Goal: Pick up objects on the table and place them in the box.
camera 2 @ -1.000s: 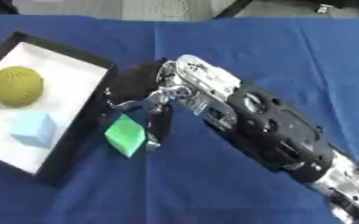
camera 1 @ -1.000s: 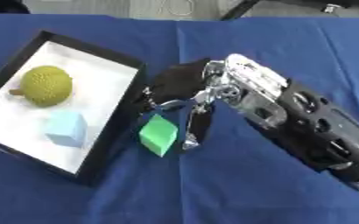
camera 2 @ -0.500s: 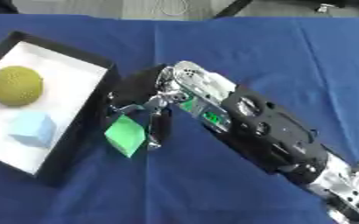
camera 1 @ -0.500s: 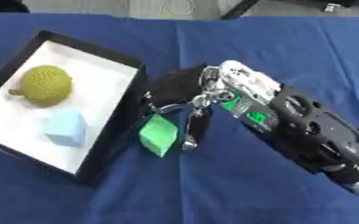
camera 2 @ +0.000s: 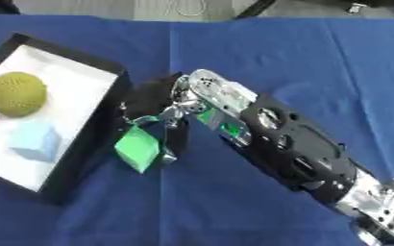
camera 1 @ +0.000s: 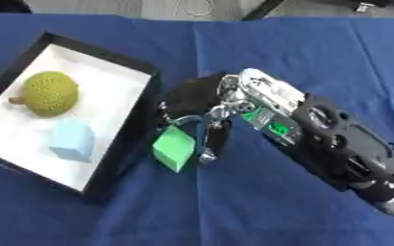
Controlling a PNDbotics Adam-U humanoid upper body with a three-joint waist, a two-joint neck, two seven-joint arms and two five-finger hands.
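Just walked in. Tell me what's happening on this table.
The robot's right hand has its open fingers round a green block, which sits just outside the right wall of the black box, on the blue tablecloth. The box, white inside, already holds a bumpy yellow-green fruit and a light blue block. The green block is not yet in the box. The left hand is not in view.

cube (camera 1: 174, 148) on the table between the open fingers, just right of the box (camera 1: 138, 126).
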